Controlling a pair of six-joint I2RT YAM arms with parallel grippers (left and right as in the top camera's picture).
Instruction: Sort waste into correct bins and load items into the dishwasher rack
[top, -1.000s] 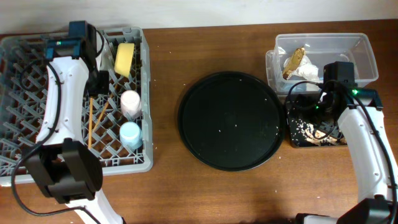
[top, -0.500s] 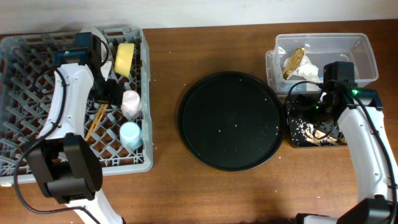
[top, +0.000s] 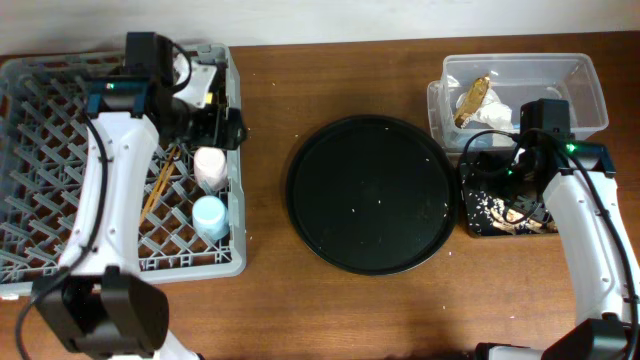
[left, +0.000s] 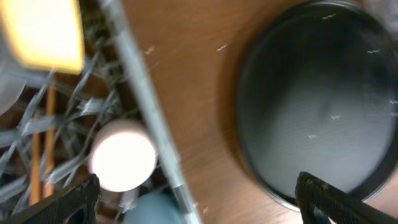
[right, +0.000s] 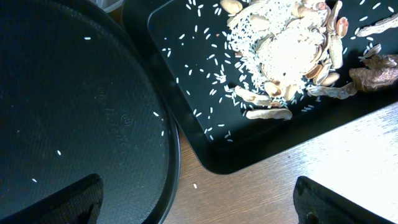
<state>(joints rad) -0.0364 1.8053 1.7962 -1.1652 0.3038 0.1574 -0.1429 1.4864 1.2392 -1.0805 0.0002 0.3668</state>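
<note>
The grey dishwasher rack at the left holds the pink cup, the blue cup, the two chopsticks lying slanted, and the yellow sponge, which my left arm partly covers. My left gripper hangs open and empty over the rack's right rim. Its wrist view shows the pink cup, the blue cup and the yellow sponge. My right gripper is open and empty over the left edge of the black tray bin, which holds the food leftovers. White napkins lie in the clear tub.
A large round black tray sits mid-table with a few rice grains on it; its rim runs close to the black tray bin. The clear tub stands directly behind that bin at the far right.
My left gripper has opened and let go of the chopsticks, which now lie slanted in the rack. It has moved right to the rack's right rim. The right arm has not moved.
</note>
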